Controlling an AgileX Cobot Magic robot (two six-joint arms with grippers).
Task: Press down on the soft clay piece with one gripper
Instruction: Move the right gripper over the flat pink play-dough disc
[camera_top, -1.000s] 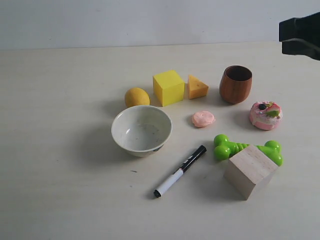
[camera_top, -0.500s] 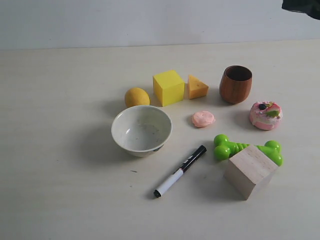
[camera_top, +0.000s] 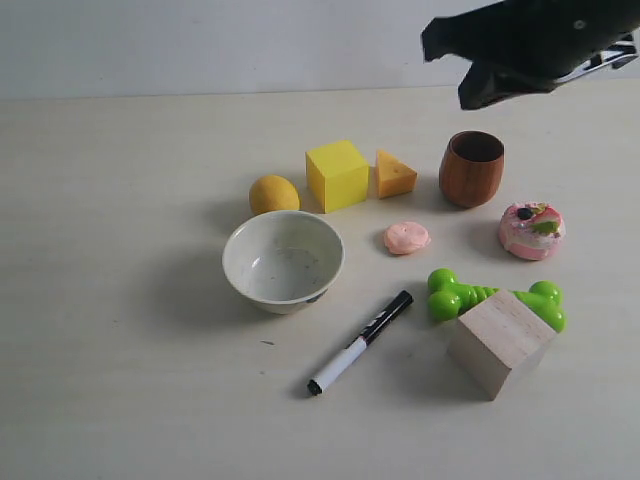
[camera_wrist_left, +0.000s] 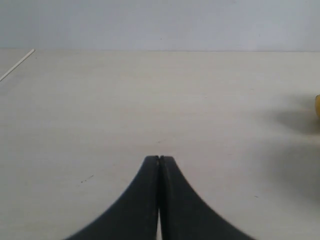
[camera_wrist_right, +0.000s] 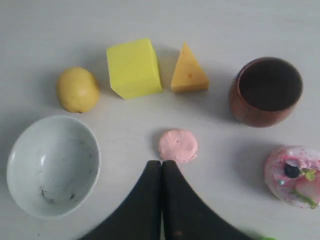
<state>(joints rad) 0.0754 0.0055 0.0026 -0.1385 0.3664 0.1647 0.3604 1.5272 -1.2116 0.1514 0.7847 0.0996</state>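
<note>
The soft clay piece (camera_top: 407, 237) is a small flat salmon-pink lump lying on the table between the white bowl (camera_top: 283, 260) and the pink donut toy (camera_top: 532, 231). My right gripper (camera_top: 478, 62) hangs high above the table's back right, well clear of the clay. From the right wrist, its fingers (camera_wrist_right: 161, 163) are shut together with nothing between them, and the clay (camera_wrist_right: 178, 145) shows just past the tips. My left gripper (camera_wrist_left: 159, 158) is shut and empty over bare table; it does not show in the exterior view.
Around the clay stand a yellow cube (camera_top: 337, 175), a cheese wedge (camera_top: 394, 174), a brown wooden cup (camera_top: 471, 168) and a lemon (camera_top: 274, 194). Nearer the front lie a marker pen (camera_top: 360, 342), a green toy (camera_top: 485, 298) and a wooden block (camera_top: 499, 341).
The right arm has swung in from the top right corner toward the middle and now hangs over the wooden cup. Nothing on the table has moved.
</note>
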